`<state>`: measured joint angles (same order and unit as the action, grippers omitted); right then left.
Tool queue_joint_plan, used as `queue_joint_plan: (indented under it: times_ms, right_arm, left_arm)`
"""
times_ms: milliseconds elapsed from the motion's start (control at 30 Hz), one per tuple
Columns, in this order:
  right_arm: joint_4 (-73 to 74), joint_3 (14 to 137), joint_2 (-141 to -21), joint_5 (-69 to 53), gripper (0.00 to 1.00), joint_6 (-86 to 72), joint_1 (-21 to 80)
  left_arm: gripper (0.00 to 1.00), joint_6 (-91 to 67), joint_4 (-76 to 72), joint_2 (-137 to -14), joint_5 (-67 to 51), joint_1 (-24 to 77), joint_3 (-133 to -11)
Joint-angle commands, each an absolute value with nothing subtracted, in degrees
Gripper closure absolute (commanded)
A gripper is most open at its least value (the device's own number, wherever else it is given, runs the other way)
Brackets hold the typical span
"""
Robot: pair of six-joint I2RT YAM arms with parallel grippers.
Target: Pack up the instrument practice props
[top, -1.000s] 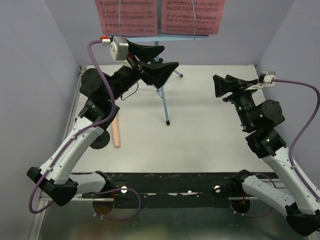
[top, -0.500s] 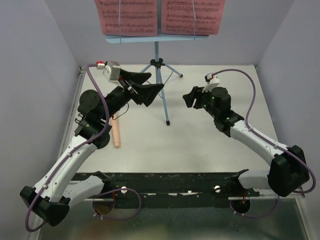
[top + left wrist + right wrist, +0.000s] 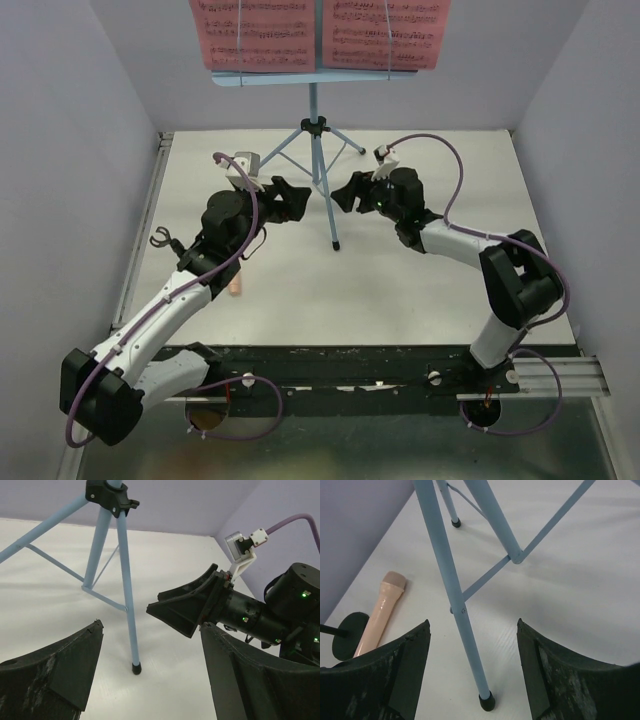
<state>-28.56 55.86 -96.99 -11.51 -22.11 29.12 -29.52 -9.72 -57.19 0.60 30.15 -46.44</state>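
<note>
Stand: my light-blue music stand point(image 3: 313, 105) is upright at the far middle of the surface point(image 3: 430, 290). The two pink sheet-music pages point(image 3: 252, 32) sit side by side on its desk at the top.
Left pincer: the left pincer point(image 3: 288, 198) is spread wide and pinches nothing. It sits just left of the stand's near leg point(image 3: 326, 195).
Right pincer: the right pincer point(image 3: 347, 192) is also spread and empty, just right of the same leg and facing the left one.
Key relation: the near leg lies between my two pincers, and each is about as near to it as the other. Its long axis runs steeply from the black hub point(image 3: 107, 495) down and toward me to the foot point(image 3: 486, 701). In each wrist view the leg crosses the gap between the fingers without touching them. I cannot tell whether it is inside the jaws or just ahead.
Other props: the beige-pink toy microphone point(image 3: 379, 615) lies flat near the left edge, just beside the black round base of the mic stand point(image 3: 347, 636).
Top view only: the desk and pages.
Right wrist only: the microphone and base in full; from above, my left arm covers most of them.
Left wrist only: the right pincer seen head-on across the leg.
Judgement: I reckon the stand is the step in hand. Closing on that slanted leg calls for jaws square to it, or the stand could tip.
</note>
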Motion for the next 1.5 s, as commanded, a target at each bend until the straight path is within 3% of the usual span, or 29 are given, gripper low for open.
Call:
queue_joint_plan:
  times_ms: [0, 433, 1000, 1467]
  right_arm:
    - [-33.4, 60.0, -101.6, -14.3, 0.23, -23.6, 30.8]
    - [-33.7, 61.8, -107.1, -16.2, 0.46, -25.6, 31.6]
    - [-31.8, 58.7, -106.4, -11.8, 0.99, -26.5, 38.4]
    - [-33.7, 57.3, -105.0, -6.2, 0.99, -34.4, 41.1]
  left_arm:
    - [0.12, -28.7, -10.7, -60.6, 5.0, 29.3, -49.3]
    - [0.12, -30.2, -13.6, -66.3, 1.1, 25.7, -50.0]
    - [0.12, -31.0, -20.5, -79.3, -3.3, 25.6, -55.7]
    - [0.13, -31.0, -20.7, -85.0, -3.7, 25.6, -58.4]
